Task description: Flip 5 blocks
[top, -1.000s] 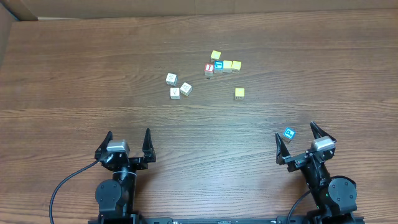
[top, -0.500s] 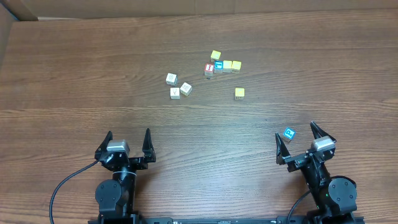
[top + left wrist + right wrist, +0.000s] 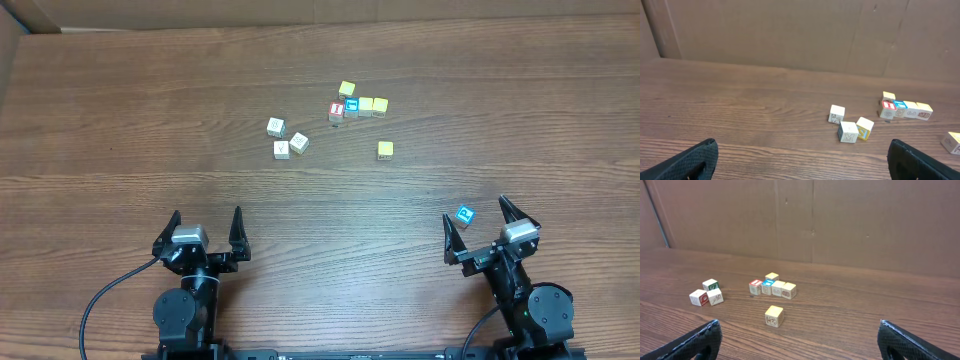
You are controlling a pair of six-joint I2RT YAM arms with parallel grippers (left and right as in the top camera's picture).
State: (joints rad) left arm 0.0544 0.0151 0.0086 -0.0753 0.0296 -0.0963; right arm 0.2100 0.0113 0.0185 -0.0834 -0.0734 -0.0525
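One blue-faced block (image 3: 464, 215) is lying at lower right, well below the right jaws, which are standing released and empty; the left jaws are gaping likewise. The other blocks (image 3: 282, 149) are sitting at upper centre, mostly close together.

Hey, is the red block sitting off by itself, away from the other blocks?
No, the red block sits at one end of a short row, right against a blue-topped block.

Cream blocks (image 3: 281, 149), several yellow blocks (image 3: 385, 149), two blue-faced blocks (image 3: 464, 214); the table (image 3: 120, 120) brown woodgrain.
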